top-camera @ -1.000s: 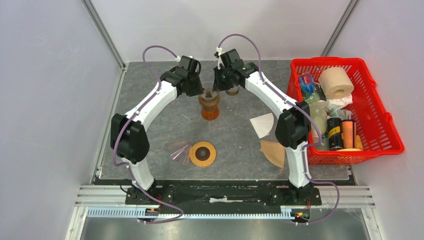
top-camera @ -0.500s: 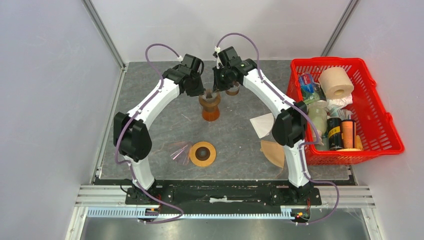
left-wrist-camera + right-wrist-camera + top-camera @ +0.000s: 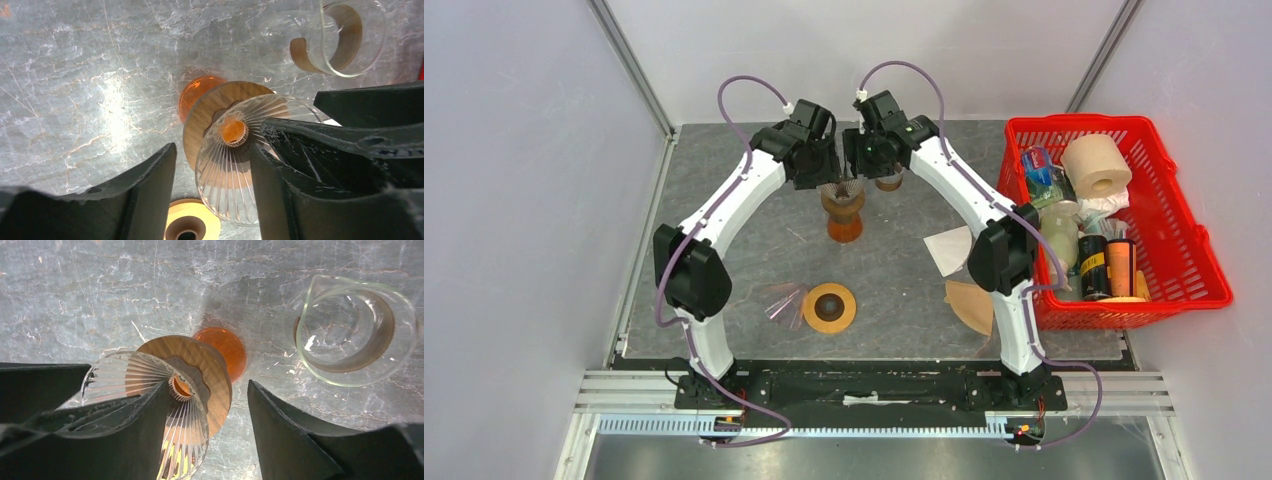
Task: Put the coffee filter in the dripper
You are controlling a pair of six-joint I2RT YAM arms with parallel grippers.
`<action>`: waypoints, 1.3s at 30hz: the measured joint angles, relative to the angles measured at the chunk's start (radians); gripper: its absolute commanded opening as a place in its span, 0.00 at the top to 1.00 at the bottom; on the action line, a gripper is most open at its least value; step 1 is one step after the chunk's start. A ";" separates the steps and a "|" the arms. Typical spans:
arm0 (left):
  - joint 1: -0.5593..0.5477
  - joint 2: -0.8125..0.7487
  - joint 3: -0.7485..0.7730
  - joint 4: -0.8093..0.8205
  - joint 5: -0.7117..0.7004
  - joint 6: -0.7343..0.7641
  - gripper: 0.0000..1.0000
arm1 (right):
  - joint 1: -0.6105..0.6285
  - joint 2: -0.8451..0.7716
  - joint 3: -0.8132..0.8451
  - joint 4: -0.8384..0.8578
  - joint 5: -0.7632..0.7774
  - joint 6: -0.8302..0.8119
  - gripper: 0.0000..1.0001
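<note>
The dripper [image 3: 842, 193], a clear ribbed glass cone [image 3: 235, 165] on a wooden collar over an orange base, stands at the back middle of the table. My left gripper [image 3: 825, 176] hangs just above its left rim, open; the cone's wall lies between its spread fingers [image 3: 215, 167], next to the right one. My right gripper [image 3: 865, 165] is open above the right rim [image 3: 207, 407], its left finger [image 3: 125, 440] over the cone [image 3: 186, 425]. No paper shows inside the cone. A white coffee filter [image 3: 949, 248] and a brown one [image 3: 971, 305] lie flat on the table to the right.
A glass beaker with a wooden band [image 3: 887, 183] stands right behind the dripper. A second clear cone [image 3: 782, 301] lies beside a wooden ring [image 3: 829, 307] at the front middle. A red basket [image 3: 1214, 285] full of items sits at the right edge.
Both grippers have opened from shut at the dripper's rim. The arms have shifted only slightly, and the dripper stays in place.
</note>
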 measured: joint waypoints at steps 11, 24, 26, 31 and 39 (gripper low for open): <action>-0.002 -0.162 -0.010 0.010 -0.077 0.042 0.09 | -0.006 -0.226 -0.129 0.138 0.111 -0.070 0.03; -0.001 -0.805 -0.665 0.271 -0.395 0.031 0.07 | -0.049 -0.943 -0.984 0.485 0.255 -0.060 0.03; -0.001 -0.855 -0.767 0.320 -0.399 0.022 0.07 | -0.048 -0.937 -1.035 0.450 0.262 -0.014 0.03; -0.001 -0.922 -0.930 0.395 -0.402 0.000 0.07 | -0.047 -0.894 -1.116 0.321 0.313 0.070 0.03; -0.001 -0.987 -0.993 0.476 -0.401 -0.022 0.07 | -0.047 -0.850 -1.183 0.223 0.391 0.167 0.03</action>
